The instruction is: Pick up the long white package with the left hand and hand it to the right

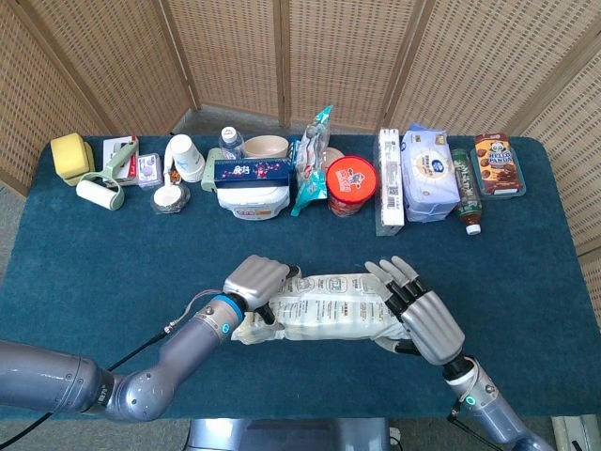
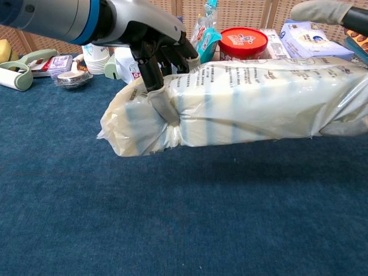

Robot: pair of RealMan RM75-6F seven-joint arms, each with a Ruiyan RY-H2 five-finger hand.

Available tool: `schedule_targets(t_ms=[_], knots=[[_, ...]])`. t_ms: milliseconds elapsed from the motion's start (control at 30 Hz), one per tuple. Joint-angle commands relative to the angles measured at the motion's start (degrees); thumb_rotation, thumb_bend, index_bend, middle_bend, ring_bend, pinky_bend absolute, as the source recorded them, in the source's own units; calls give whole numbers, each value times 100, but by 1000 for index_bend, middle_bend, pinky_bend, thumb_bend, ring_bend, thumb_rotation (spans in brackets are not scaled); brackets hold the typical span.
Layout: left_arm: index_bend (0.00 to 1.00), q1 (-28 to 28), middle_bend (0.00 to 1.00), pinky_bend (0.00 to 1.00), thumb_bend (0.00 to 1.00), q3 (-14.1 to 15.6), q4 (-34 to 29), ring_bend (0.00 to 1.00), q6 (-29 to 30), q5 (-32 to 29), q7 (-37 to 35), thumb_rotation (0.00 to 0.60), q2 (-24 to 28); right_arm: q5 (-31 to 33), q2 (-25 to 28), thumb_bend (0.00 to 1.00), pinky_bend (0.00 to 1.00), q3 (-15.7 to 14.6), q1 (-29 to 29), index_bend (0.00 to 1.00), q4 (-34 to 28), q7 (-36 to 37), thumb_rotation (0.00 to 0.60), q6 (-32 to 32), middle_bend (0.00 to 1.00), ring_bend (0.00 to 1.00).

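The left hand (image 1: 255, 280) is squeezing the left end of the long white package (image 1: 333, 307), holding it above the worktop (image 1: 113, 254) at the lower middle. The package is lying sideways. The right hand (image 1: 418, 315) is cupping its right end, fingers spread.

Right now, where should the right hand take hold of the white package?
At its free right end, coming from the right. The package hangs level off the table, the left hand pinches its left end, and the right hand is already beside the other end.
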Motion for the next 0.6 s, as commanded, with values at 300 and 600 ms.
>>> schedule_targets(t_ms=[300,600], knots=[[485,-212,532,628,11,132,11,481,207,10,-52,600,262,-232,143,0,0,-204,-60,0,190,-317,600,336,0,0],[485,-296,532,628,11,180,-118,480,150,-24,-229,600,329,-189,-67,0,0,-211,10,0,90,-647,600,235,0,0]])
